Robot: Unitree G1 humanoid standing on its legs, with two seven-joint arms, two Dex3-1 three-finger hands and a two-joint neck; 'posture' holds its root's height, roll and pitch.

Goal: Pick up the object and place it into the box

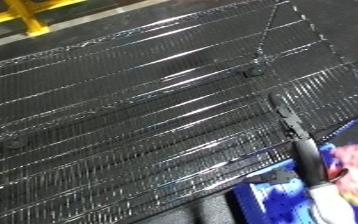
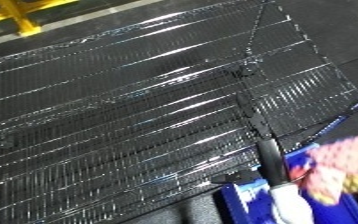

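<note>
One object is all I can count here — a pink thing with a yellowish dotted pattern (image 2: 346,167), sitting at the lower right, right over or inside the blue bin (image 1: 273,202). Can't tell if it's resting in there or still being carried. It's too blurred to say what it is, but my guess from the soft, lumpy outline is something light and squishy, like a bag or plush item, so it should give under the fingers and not be fragile. I'd take hold around the middle where it bulges.

One hand shows, the right hand (image 1: 307,155), black and reaching up along the bin's edge with the object just beside it — whether its fingers are curled on the object or apart, I honestly can't tell. Left hand isn't visible at all.

One bin, one big wire mesh surface (image 1: 140,115) filling most of the view, and some yellow railing (image 1: 24,17) top left.
</note>
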